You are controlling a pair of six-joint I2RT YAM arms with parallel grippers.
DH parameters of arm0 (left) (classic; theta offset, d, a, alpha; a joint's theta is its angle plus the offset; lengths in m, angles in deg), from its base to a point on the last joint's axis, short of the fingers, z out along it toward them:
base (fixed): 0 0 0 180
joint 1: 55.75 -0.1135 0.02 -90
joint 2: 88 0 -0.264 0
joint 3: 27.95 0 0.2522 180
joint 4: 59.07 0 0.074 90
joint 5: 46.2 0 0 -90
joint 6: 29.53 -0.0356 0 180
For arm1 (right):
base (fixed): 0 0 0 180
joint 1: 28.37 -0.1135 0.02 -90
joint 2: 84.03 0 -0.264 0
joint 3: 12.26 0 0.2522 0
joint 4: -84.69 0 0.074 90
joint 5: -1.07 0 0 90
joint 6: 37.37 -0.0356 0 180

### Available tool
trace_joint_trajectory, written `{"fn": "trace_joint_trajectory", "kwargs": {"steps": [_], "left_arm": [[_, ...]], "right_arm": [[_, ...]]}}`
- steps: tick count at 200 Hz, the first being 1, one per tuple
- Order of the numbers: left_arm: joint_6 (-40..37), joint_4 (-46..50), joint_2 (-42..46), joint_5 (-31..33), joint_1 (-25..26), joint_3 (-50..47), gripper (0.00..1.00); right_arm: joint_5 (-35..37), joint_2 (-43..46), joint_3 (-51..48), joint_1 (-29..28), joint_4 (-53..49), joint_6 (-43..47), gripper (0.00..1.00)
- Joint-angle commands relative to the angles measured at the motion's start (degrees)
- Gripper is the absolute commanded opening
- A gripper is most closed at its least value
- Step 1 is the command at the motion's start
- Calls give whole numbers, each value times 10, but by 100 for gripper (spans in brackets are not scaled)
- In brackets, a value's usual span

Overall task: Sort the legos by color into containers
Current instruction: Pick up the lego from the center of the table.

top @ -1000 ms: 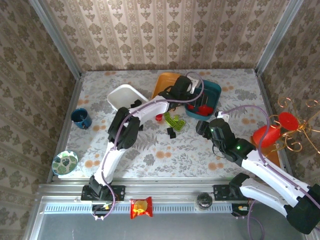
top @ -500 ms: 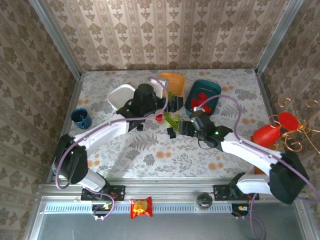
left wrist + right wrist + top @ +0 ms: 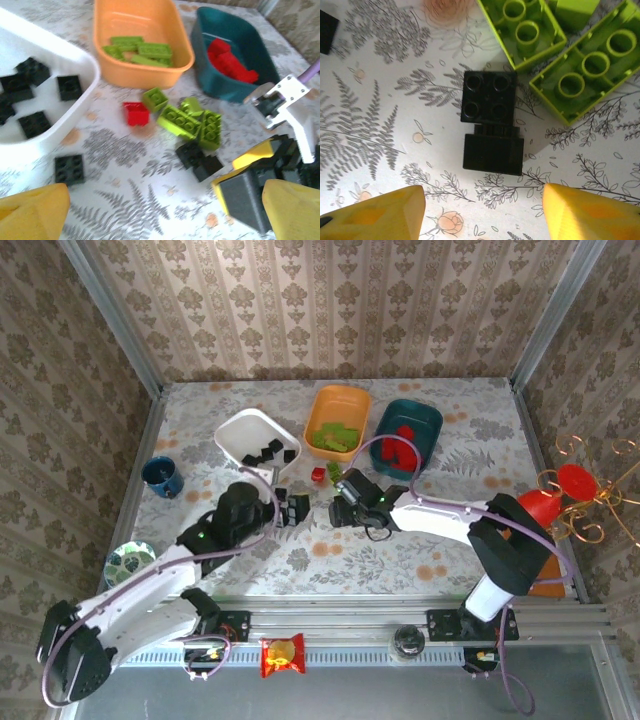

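Observation:
Three trays stand at the back: a white tray (image 3: pixel 232 432) (image 3: pixel 89 70) with black legos, an orange tray (image 3: pixel 338 396) (image 3: pixel 145 71) with lime green ones, and a teal tray (image 3: pixel 432 420) (image 3: pixel 220 87) with red ones. Loose on the table lie a red brick (image 3: pixel 136 113) (image 3: pixel 318 474), several lime green bricks (image 3: pixel 179 121) (image 3: pixel 590 70), two black bricks (image 3: pixel 488 97) (image 3: pixel 190 152) and another black brick (image 3: pixel 69 169). My right gripper (image 3: pixel 482 215) (image 3: pixel 340 506) hovers open just short of the two black bricks. My left gripper (image 3: pixel 165 220) (image 3: pixel 294 510) is wide open and holds nothing.
A dark blue cup (image 3: pixel 162 476) and a patterned bowl (image 3: pixel 130 566) sit at the left. A snack packet (image 3: pixel 282 655) lies on the front rail. Red ornaments on a wire stand (image 3: pixel 545 508) rise at the right. The two grippers are close together.
My left arm pulled back from the trays toward the near left, its gripper opened wide. My right arm swung left from the right side to the loose bricks, its fingers narrowing somewhat.

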Motion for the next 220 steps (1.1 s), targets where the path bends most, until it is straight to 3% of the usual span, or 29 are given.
{"fn": "trace_joint_trajectory", "kwargs": {"steps": [1,119,169,220], "left_arm": [[29,38,37,52,2,-39,100],[31,57,40,76,-4,-52,100],[24,81,42,99,-5,-42,100],[33,133,73,172,-5,-34,100]], "right_arm": [[21,-20,26,-5,-17,-6,63],[81,-98,76,-3,-45,-12,48],[59,-66,67,-4,-37,4,34],[-33,20,88,-8,-21,52,32]]}}
